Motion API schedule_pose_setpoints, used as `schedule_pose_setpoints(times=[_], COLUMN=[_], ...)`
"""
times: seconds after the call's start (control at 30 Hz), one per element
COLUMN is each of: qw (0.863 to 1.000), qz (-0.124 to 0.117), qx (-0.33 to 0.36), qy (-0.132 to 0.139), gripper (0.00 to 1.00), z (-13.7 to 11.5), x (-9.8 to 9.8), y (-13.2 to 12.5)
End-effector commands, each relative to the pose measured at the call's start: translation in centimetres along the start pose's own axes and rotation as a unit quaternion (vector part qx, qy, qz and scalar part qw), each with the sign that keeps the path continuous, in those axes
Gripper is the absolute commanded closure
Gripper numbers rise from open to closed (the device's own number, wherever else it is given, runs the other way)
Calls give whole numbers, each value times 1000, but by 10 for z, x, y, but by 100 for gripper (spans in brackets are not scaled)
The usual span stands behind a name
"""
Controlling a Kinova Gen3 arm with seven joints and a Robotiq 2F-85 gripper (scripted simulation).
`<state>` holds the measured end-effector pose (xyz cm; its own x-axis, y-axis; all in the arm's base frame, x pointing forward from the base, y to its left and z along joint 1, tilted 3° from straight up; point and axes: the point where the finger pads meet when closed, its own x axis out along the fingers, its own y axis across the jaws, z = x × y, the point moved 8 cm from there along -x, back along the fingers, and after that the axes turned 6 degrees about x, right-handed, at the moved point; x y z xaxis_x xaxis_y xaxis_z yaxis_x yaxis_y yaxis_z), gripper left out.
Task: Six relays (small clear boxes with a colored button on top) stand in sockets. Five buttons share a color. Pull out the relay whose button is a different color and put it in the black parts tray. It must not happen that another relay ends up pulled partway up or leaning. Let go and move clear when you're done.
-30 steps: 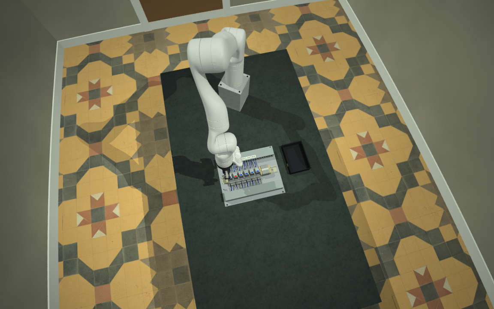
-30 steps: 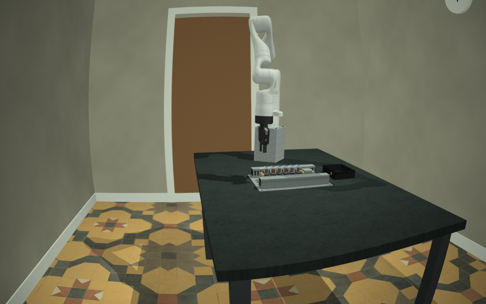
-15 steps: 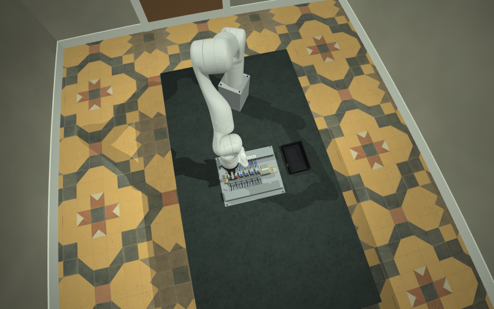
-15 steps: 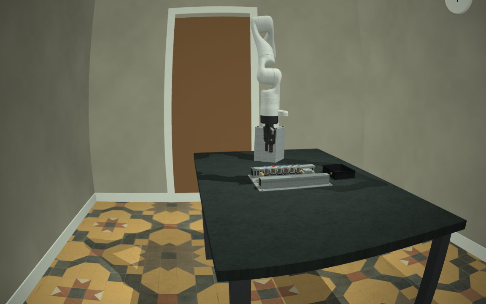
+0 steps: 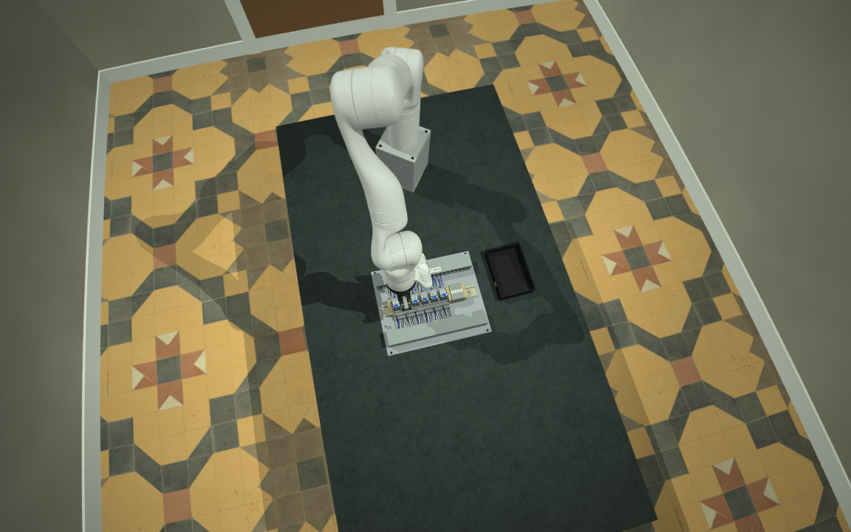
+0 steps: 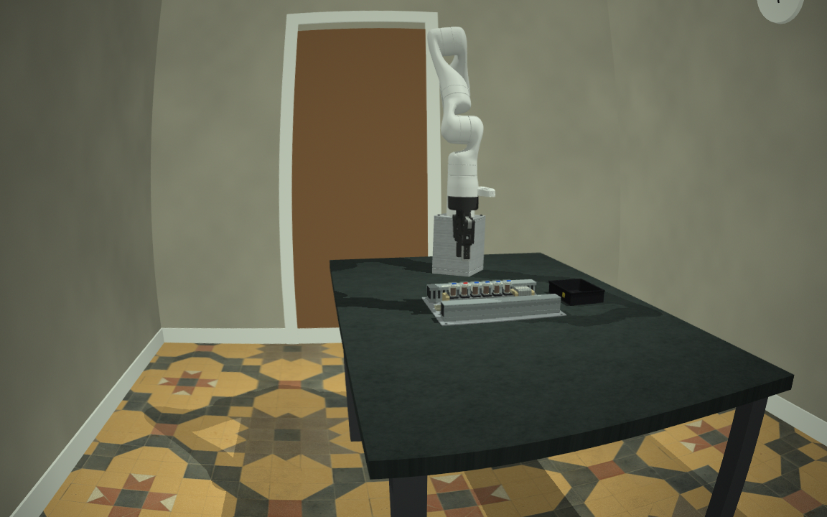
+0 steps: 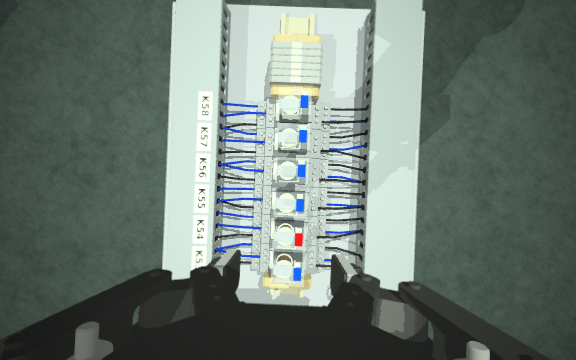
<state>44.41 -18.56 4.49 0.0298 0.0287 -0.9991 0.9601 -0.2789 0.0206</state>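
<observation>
A grey panel [image 7: 293,145] holds a row of six clear relays in sockets. Five have blue buttons. The relay with the red button [image 7: 290,235] is second from the near end, beside the label K54. It also shows in the exterior view [image 6: 465,289]. My gripper [image 7: 285,268] is open and empty. It hovers above the near end of the row, its fingertips on either side of the end relay with a blue button [image 7: 288,267]. In the exterior view my gripper [image 6: 462,247] hangs well above the relays. The black parts tray [image 5: 509,270] lies right of the panel.
The arm's grey base block [image 5: 403,158] stands at the back of the dark table. A block of beige terminals [image 7: 296,60] sits at the far end of the relay row. Blue and black wires run from the sockets to slotted ducts on both sides.
</observation>
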Motion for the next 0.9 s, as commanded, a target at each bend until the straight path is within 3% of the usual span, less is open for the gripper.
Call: schedule_pose_setpoints(times=[0.0, 0.87], qw=[1000, 1000], qz=[1, 1], qx=[-1, -3], qy=[0, 1], gripper=[39, 39], z=[-2, -4], x=[-1, -1], y=[1, 2])
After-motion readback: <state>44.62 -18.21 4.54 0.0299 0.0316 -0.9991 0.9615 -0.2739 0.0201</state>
